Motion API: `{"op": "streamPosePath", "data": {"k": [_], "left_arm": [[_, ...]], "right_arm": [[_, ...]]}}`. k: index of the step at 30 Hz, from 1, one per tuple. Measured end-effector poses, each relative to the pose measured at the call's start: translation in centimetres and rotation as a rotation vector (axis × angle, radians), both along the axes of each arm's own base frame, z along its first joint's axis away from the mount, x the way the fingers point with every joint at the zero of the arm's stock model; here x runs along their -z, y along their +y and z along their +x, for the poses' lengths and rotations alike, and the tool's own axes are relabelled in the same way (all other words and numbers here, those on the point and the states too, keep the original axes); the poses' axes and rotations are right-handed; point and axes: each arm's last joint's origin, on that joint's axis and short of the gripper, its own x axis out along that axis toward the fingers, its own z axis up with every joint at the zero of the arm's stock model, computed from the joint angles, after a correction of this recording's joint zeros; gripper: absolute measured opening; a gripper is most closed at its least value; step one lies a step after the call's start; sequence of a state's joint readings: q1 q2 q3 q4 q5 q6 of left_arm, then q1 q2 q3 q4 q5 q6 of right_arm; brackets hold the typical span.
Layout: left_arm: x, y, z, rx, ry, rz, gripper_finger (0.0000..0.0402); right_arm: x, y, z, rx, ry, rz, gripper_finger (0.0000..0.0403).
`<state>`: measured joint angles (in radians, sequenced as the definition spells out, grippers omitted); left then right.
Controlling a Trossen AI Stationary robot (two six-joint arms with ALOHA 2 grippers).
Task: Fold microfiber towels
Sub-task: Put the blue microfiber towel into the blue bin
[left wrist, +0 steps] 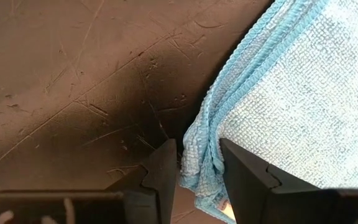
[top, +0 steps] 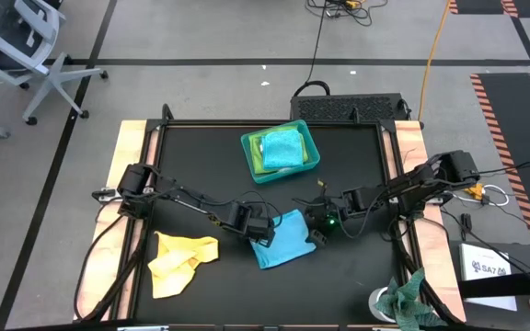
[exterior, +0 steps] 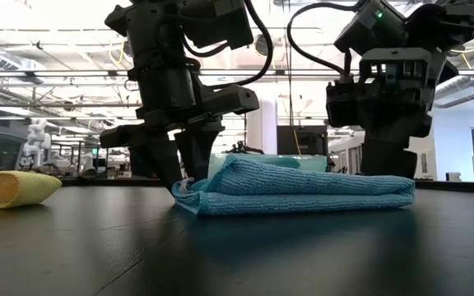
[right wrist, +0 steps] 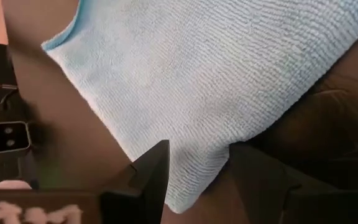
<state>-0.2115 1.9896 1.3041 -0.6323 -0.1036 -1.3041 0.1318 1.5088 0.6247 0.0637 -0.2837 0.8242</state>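
Black worktop [top: 201, 156] carries the folded light blue towel [top: 285, 238] near its centre, where the left gripper [left wrist: 197, 180] pinches its layered corner and the right gripper [right wrist: 197, 165] straddles the opposite corner, jaws spread, likely to square the fold.

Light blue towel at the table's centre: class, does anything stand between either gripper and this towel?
Nothing visible does. The left gripper has the light blue towel edge bunched between its fingers, and the right gripper straddles the opposite corner, fingers apart. The yellow towel and teal tray lie clear.
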Motion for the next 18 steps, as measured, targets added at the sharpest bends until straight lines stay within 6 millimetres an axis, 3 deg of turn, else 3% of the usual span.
{"op": "streamPosePath", "data": {"k": [12,18], "left_arm": [[0.00,-0.01,0.01,0.012,-0.002,0.003,0.0124],[0.02,0.01,-0.02,0.010,0.000,0.010,0.0100]], "right_arm": [[1.02,-0.03,0.51,0.025,0.012,-0.016,0.0156],[1.08,-0.04,0.48,0.038,0.023,-0.008,0.0098]]}}
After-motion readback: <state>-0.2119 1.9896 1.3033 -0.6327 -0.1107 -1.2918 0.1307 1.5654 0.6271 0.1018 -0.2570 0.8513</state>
